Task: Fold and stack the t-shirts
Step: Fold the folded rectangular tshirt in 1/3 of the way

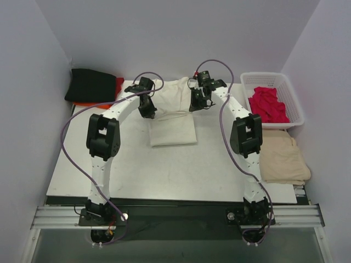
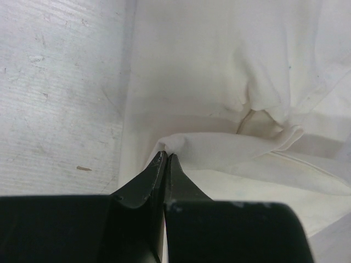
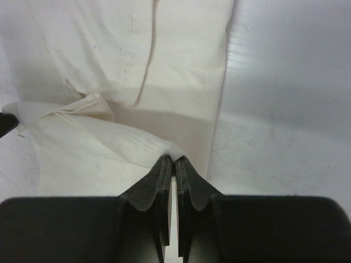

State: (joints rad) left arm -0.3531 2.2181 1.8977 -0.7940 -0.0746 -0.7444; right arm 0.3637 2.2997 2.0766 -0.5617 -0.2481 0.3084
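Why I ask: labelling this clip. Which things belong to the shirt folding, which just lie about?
Job: cream-white t-shirt, pinched by left gripper and right gripper; black shirt; orange-red shirt; crimson shirt; beige folded garment.
Lying about: white basket.

**Left arm** (image 1: 102, 172) and **right arm** (image 1: 250, 178): slender white links are joined by blocky black joint housings. A thin purple-grey cable (image 1: 62, 137) is looped along the outside of each arm, from the black base (image 1: 97, 212) up to the wrist. Both bases are bolted to a silver metal rail (image 1: 55, 217). In the wrist views, the left fingers (image 2: 147, 183) and right fingers (image 3: 156, 183) are shown as matt black, broad at the root and tapered to narrow tips, each pair carried on a black block.
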